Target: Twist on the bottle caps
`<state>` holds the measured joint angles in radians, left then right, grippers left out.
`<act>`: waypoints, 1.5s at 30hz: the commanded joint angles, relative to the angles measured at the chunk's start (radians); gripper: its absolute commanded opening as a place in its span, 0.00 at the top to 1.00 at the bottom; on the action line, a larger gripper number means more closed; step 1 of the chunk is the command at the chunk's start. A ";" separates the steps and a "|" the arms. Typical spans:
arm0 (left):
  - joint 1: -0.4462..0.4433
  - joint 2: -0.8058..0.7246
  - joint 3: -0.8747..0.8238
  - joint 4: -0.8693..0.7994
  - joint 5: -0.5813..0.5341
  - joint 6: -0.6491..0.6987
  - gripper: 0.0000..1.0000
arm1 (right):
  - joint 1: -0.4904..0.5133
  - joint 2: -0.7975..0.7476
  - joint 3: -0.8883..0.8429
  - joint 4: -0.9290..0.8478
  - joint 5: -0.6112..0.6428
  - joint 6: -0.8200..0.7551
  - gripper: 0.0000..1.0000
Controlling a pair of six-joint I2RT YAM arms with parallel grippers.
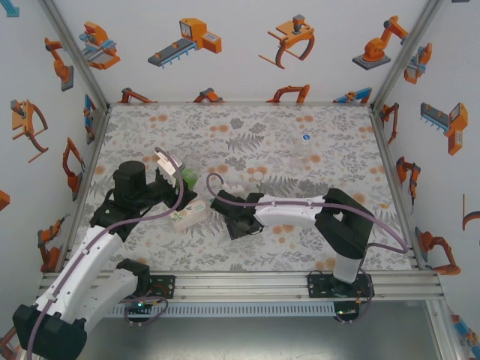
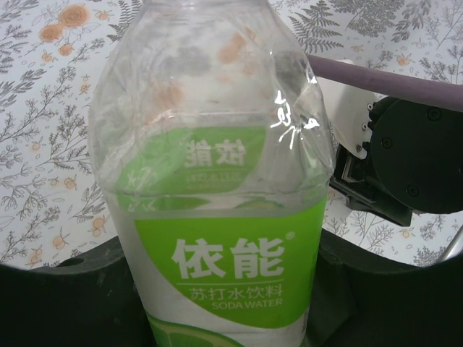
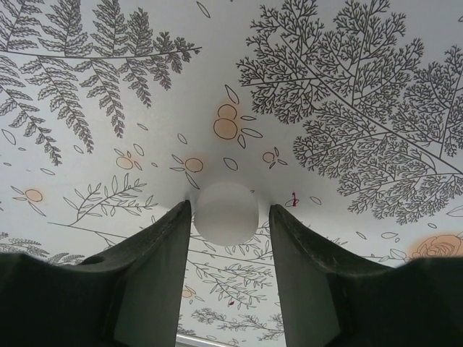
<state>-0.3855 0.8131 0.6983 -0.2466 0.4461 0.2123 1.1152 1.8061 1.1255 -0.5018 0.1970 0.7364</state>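
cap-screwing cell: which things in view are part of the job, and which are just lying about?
Job:
- labelled bottle, held in the left fingers
- whitish cap, between the right fingers
- clear bottle, far right, blue cap at its top

Not job:
- floral table cover
- purple cable
- robot stickers on the walls

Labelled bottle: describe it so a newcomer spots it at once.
On the floral table, find the left gripper at left centre. The labelled bottle sits in its grip. Unlike the clear bottle farther right, it bears a green-and-white soda water label.
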 commanded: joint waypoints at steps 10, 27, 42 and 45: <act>0.008 0.002 0.030 0.017 0.025 0.010 1.00 | 0.002 0.027 0.001 -0.010 0.020 -0.032 0.58; 0.010 0.002 0.030 0.016 0.028 0.012 1.00 | 0.003 0.043 0.026 -0.041 0.030 -0.060 0.63; 0.005 0.036 0.029 0.018 0.142 0.029 1.00 | -0.026 -0.122 -0.008 -0.034 0.000 -0.091 0.76; -0.006 0.039 0.024 0.022 0.169 0.033 1.00 | -0.057 -0.212 -0.033 -0.031 -0.019 -0.109 0.77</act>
<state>-0.3851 0.8536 0.6991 -0.2466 0.5461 0.2203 1.0855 1.6859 1.1110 -0.5125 0.1871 0.6571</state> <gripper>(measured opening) 0.547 0.369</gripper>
